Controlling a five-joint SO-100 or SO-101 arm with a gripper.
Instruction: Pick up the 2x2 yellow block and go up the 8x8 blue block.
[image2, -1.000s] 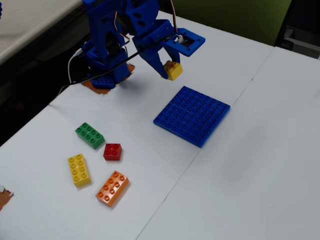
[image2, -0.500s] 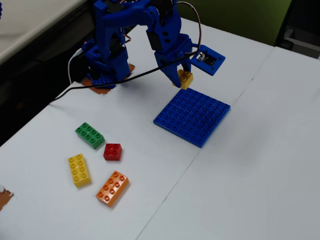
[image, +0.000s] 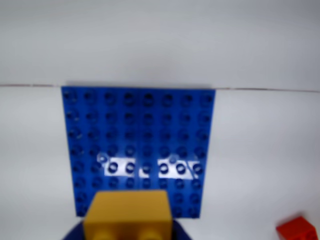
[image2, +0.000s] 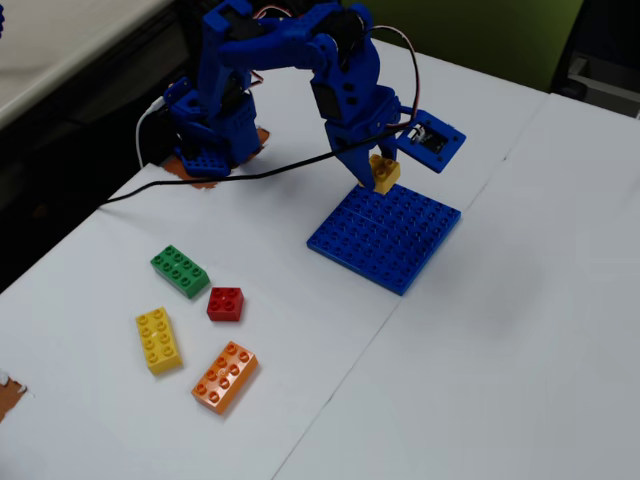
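My gripper (image2: 381, 172) is shut on the 2x2 yellow block (image2: 384, 174) and holds it in the air just above the far edge of the 8x8 blue block (image2: 385, 236). In the wrist view the yellow block (image: 127, 214) fills the bottom centre, with dark blue jaws on both sides of it. The blue baseplate (image: 140, 130) lies flat beyond it, with glare on its studs. The block is not touching the plate in the fixed view.
In the fixed view a green brick (image2: 180, 271), a red brick (image2: 225, 303), a long yellow brick (image2: 158, 339) and an orange brick (image2: 225, 375) lie on the white table to the left. The red brick shows at the wrist view's lower right (image: 298, 229). The arm's base (image2: 210, 140) stands at the back.
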